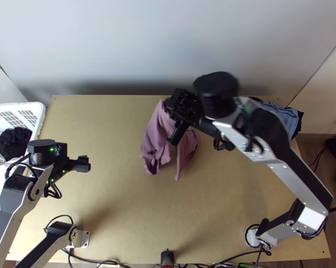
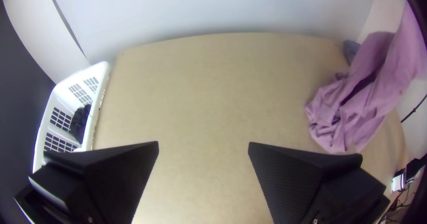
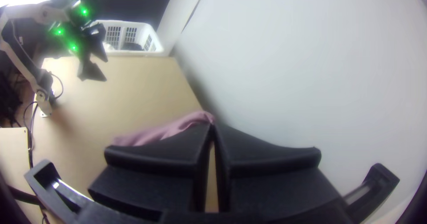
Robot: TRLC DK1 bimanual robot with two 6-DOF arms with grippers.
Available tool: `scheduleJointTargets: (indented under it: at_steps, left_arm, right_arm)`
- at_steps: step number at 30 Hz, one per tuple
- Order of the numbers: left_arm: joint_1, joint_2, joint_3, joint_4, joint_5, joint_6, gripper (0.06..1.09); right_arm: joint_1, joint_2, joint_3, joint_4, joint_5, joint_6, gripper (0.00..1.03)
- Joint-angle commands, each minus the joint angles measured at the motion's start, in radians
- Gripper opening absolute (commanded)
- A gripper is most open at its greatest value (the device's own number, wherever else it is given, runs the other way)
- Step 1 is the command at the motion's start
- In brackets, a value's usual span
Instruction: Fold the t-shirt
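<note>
The mauve t-shirt point(image 1: 154, 138) hangs bunched from my right gripper point(image 1: 173, 107) over the table's middle, its lower folds spreading downward; the left wrist view shows the raised shirt point(image 2: 356, 104) too. In the right wrist view the right gripper point(image 3: 212, 128) is shut, with pink cloth point(image 3: 169, 128) coming out at its fingertips. Well to the left of the shirt, my left gripper point(image 1: 83, 164) is over the table, holding nothing; its fingers stand wide apart in the left wrist view, where the gripper point(image 2: 203, 150) has bare wood between them.
A white basket point(image 1: 38, 117) with black cloth point(image 1: 15, 142) stands at the left edge. Blue-grey cloth point(image 1: 281, 111) lies at the table's back right, behind the right arm. Bare table point(image 1: 101, 134) separates the left gripper from the shirt. Cables run along the near edge.
</note>
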Motion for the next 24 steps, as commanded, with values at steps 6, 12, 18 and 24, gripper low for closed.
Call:
scheduleJointTargets:
  at_steps: [6,12,18,24]
  left_arm:
    - [-0.019,0.005,-0.014,0.017,-0.002,0.005,1.04]
    - [-0.02,-0.009,-0.03,0.011,-0.002,0.009,1.04]
    - [-0.028,-0.016,-0.042,0.011,-0.002,0.009,1.04]
    - [-0.031,-0.018,-0.053,0.011,-0.002,0.007,1.04]
  right_arm:
    - [0.095,-0.028,0.139,0.213,0.171,-0.191,0.03]
    - [0.152,-0.062,0.141,0.37,0.213,-0.326,0.03]
    - [0.221,-0.089,0.135,0.348,0.222,-0.352,0.03]
    - [0.224,-0.131,0.056,0.086,0.22,-0.219,0.03]
